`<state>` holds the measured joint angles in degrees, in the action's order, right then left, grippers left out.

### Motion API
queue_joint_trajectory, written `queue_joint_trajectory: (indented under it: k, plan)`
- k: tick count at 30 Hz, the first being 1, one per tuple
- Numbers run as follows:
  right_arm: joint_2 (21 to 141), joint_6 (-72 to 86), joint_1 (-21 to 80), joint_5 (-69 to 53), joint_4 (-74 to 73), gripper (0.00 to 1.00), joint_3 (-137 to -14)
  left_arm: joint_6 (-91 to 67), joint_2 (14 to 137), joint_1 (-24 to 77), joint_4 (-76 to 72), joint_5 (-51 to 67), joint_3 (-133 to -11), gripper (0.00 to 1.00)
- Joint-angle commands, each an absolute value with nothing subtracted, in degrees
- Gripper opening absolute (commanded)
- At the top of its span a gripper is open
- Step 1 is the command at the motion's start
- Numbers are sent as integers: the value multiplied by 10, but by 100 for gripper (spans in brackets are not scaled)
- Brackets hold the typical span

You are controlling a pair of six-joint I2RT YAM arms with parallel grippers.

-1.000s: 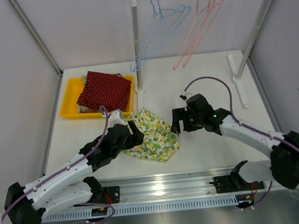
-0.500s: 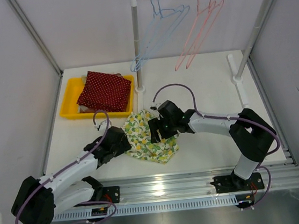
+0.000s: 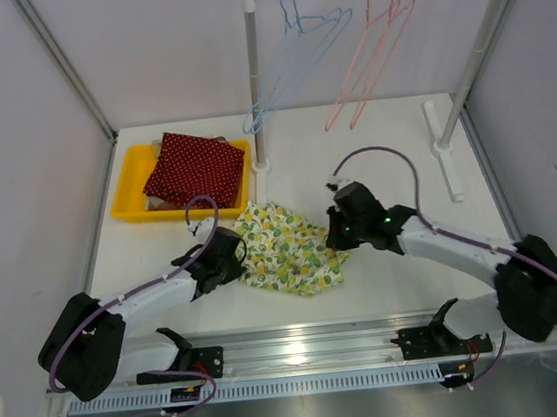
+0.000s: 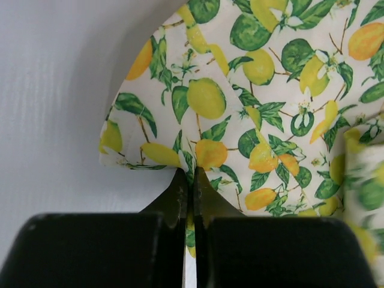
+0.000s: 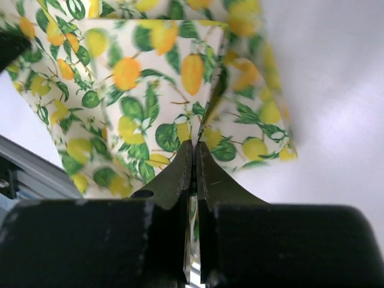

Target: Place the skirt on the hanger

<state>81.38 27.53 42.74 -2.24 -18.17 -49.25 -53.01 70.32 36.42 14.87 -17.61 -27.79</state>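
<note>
White table (image 3: 382,146), rumpled lemon-print skirt (image 3: 289,253), left gripper (image 4: 191,174) and right gripper (image 5: 195,144) clamped on edges

left tool (image 4: 189,177), right tool (image 5: 193,147) pinched closed

the white table (image 3: 392,145) carries a yellow tray (image 3: 128,197) in its far left part. the lemon-print skirt (image 3: 289,253) lies crumpled on the table, in the middle, near the front edge. the clothes rack (image 3: 444,149) stands with its white feet on the far part, one foot just beside the tray.

A lab test cell: plain grey panels (image 3: 10,148) enclose a white table (image 3: 394,160) with aluminium rail (image 3: 304,344).
</note>
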Motion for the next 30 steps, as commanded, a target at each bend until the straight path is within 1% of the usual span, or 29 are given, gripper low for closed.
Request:
queue_joint_trajectory:
  k: [1, 3, 4, 7, 8, 11, 15, 16, 17, 18, 20, 21, 22, 23, 24, 25, 26, 27, 28, 29, 30]
  plan:
    - [677, 304, 386, 70, -251, 0, -462, -529, 721, 361, 111, -146, -294, 0]
    - [620, 316, 376, 88, -295, 0, -449, -521, 735, 360, 95, -136, -302, 0]
    - [565, 322, 373, 97, -308, 0, -435, -511, 741, 360, 90, -124, -307, 0]
    - [495, 357, 374, 105, -364, 0, -418, -482, 782, 361, 69, -104, -340, 0]
    - [454, 366, 378, 103, -373, 0, -402, -475, 795, 361, 70, -96, -372, 0]
    - [388, 402, 394, 96, -395, 0, -363, -446, 845, 361, 65, -77, -417, 0]
    - [381, 460, 447, 85, -379, 0, -324, -396, 914, 361, 71, -57, -512, 1]
    - [386, 472, 460, 79, -365, 0, -316, -387, 920, 361, 76, -57, -521, 3]
    - [404, 491, 475, 84, -334, 0, -308, -378, 925, 360, 75, -54, -529, 10]
    - [417, 497, 509, 90, -321, 0, -301, -361, 929, 359, 79, -54, -550, 14]
    - [448, 499, 539, 100, -275, 3, -302, -341, 937, 357, 90, -44, -568, 22]
    - [480, 500, 554, 111, -265, 9, -310, -329, 935, 356, 92, -42, -570, 33]
    - [497, 497, 575, 113, -253, 14, -315, -323, 927, 356, 97, -40, -572, 39]
    - [512, 487, 581, 106, -232, 21, -321, -320, 922, 354, 98, -37, -572, 51]
    - [538, 480, 584, 103, -225, 37, -331, -311, 916, 353, 98, -31, -570, 57]
    - [547, 476, 591, 105, -224, 47, -338, -308, 899, 353, 99, -19, -564, 63]
    - [554, 475, 592, 112, -240, 55, -346, -303, 890, 354, 100, -10, -559, 69]
    - [554, 475, 592, 135, -264, 67, -358, -298, 871, 356, 105, 7, -551, 71]
    - [548, 475, 592, 147, -265, 72, -362, -295, 861, 358, 108, 12, -544, 73]
    - [541, 476, 589, 158, -289, 81, -366, -290, 851, 366, 120, 11, -541, 75]
    - [534, 479, 586, 171, -301, 83, -370, -289, 839, 372, 126, 4, -536, 75]
